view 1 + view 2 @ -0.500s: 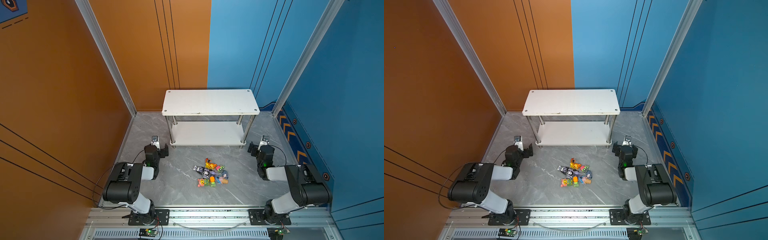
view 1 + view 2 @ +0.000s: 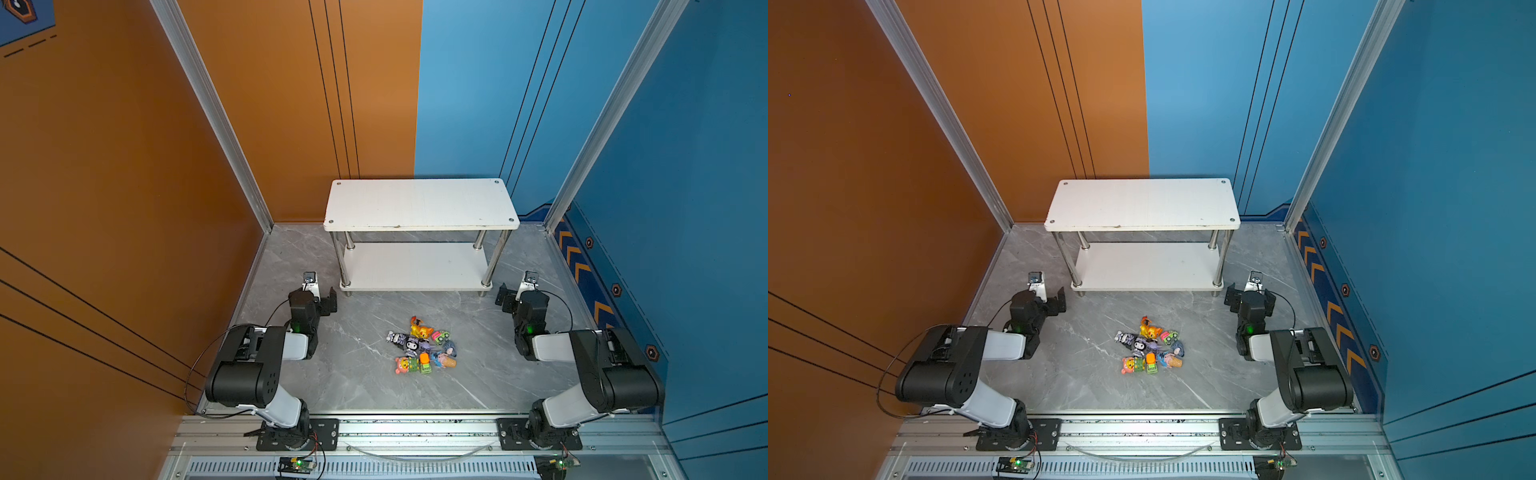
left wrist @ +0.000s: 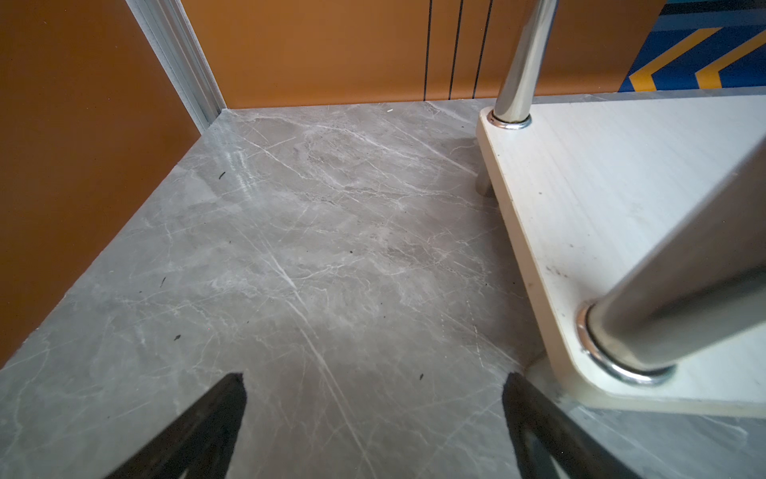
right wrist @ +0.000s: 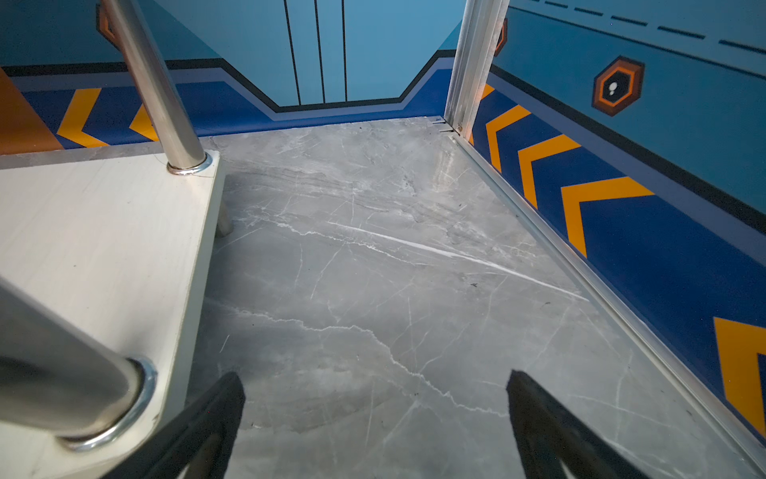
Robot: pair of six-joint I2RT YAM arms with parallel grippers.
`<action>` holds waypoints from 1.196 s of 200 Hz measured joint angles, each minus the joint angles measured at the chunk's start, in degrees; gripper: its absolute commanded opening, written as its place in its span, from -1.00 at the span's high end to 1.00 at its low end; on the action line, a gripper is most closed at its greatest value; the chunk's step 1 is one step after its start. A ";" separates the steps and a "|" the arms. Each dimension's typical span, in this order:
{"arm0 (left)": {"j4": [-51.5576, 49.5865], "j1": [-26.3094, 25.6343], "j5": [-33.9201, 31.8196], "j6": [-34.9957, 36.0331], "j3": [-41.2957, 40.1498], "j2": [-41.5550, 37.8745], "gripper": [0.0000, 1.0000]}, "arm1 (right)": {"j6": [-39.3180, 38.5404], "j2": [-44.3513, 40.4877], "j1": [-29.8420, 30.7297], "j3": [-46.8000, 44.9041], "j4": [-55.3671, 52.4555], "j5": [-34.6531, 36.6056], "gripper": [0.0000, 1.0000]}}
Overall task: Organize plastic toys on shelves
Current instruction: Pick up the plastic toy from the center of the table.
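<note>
A heap of small glossy plastic toys [image 2: 422, 351] [image 2: 1152, 348] lay just below the centre of both top views, bunched together and touching on the grey marble-patterned bench [image 2: 353, 386]. An orange dragon figure [image 2: 419, 328] sat at the heap's upper edge, and a pink-and-yellow figure [image 2: 402, 365] at its lower left. Above the heap and apart from it stood the two-tier rack of white boards on chrome tube legs [image 2: 419, 203] [image 2: 1142, 203].

The black-and-white left arm [image 2: 299, 345] rose from the lower left of the frame. The left jaws were spread wide and held nothing, just beside the rack's lower-left leg. The right arm [image 2: 548, 349] mirrored it at lower right. The right jaws were equally wide apart and empty, near the lower-right leg.

Each wrist view showed two black jaw tips over the bench, with a corner of the lower board [image 3: 580, 207] [image 4: 103, 249] alongside.
</note>
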 measured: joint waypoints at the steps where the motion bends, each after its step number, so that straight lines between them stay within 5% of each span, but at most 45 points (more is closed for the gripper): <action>1: 0.00 0.00 0.00 0.00 0.00 0.00 -0.96 | 0.00 0.00 0.00 0.00 0.00 0.00 -1.00; 122: -1.53 -0.46 -0.22 0.50 0.00 -0.92 -0.96 | 0.00 0.00 0.02 0.00 0.02 0.02 -1.00; 179: -12.72 -8.37 -7.39 0.74 -0.02 -21.14 -0.96 | 3.32 -14.78 3.19 15.63 -27.41 2.71 -1.00; 239: -34.88 -10.58 -4.90 -10.25 4.87 -38.62 -0.96 | 15.08 -30.67 1.57 18.38 -43.28 -9.38 -1.00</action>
